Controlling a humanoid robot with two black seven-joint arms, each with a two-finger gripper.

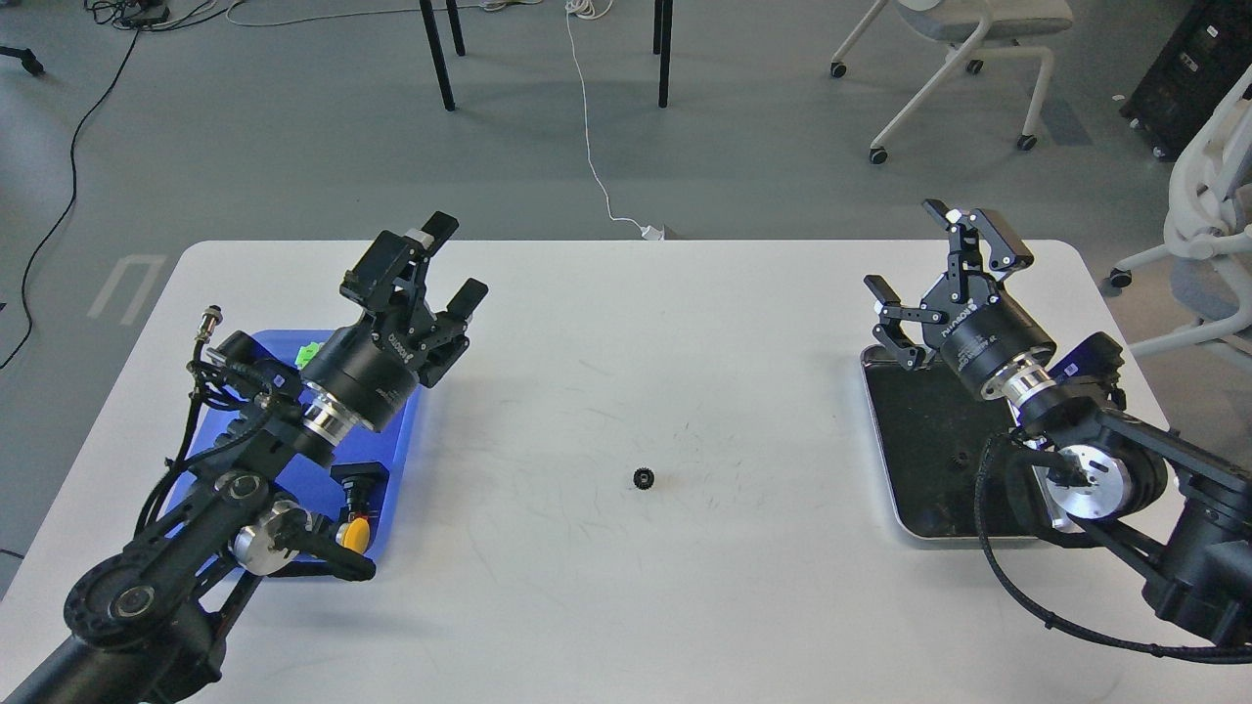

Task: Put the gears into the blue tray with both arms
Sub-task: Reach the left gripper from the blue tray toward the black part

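One small black gear (643, 477) lies alone on the white table, midway between the two arms. The blue tray (402, 438) sits at the left and is mostly covered by my left arm. My left gripper (452, 259) is raised over the tray's far right corner, open and holding nothing. On the right, my right gripper (910, 249) is lifted above the far left corner of the silver tray (878, 430), open and empty. Both grippers are well away from the gear.
Push-button switches lie in the blue tray: a yellow-capped one (352, 533), a black one (358, 476) and a green one (311, 350). The silver tray has a black lining. Chairs and cables stand on the floor beyond the table's far edge.
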